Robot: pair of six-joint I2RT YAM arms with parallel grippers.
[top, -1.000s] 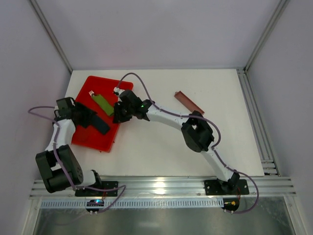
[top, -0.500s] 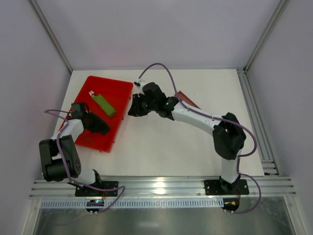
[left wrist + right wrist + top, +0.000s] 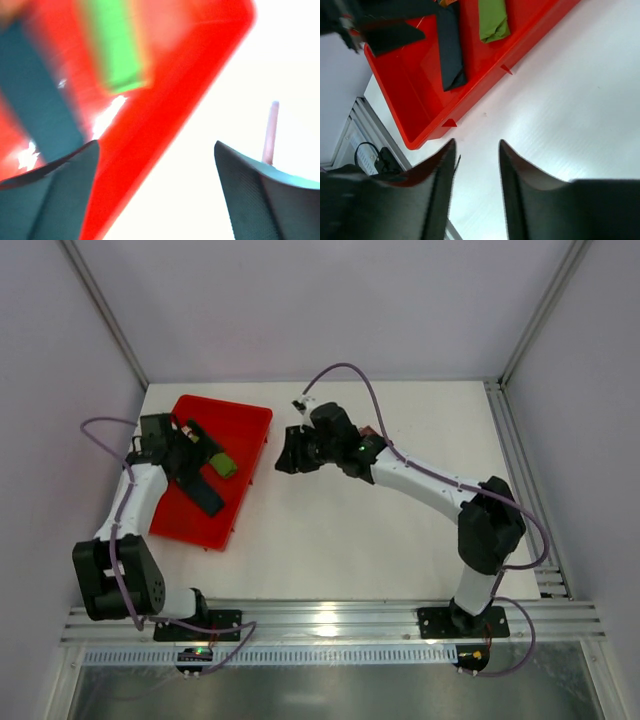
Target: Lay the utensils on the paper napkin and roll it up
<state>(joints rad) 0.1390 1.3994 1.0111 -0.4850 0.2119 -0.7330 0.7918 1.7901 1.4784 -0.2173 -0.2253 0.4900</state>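
The paper napkin (image 3: pixel 207 496) lies as a dark folded strip in the red tray (image 3: pixel 185 525); it also shows in the right wrist view (image 3: pixel 451 50) and, blurred, in the left wrist view (image 3: pixel 40 100). A sliver of orange (image 3: pixel 445 2) at the napkin's far end may be the utensils; in the top view they are hidden under the left arm. My left gripper (image 3: pixel 195 452) (image 3: pixel 155 150) hovers over the tray beside the napkin, open wide and holding nothing. My right gripper (image 3: pixel 284 458) (image 3: pixel 476 145) hangs open over bare table just right of the tray, also holding nothing.
A flat green piece (image 3: pixel 222 462) (image 3: pixel 492 20) (image 3: pixel 120 50) lies in the tray next to the napkin. A long brown tray (image 3: pixel 371 434) (image 3: pixel 271 132) sits farther right, mostly behind the right arm. White walls and metal rails border the table.
The left gripper moved toward the tray's far end and opened wide. The right arm swung right, out of the tray and over the table, and its jaws opened.
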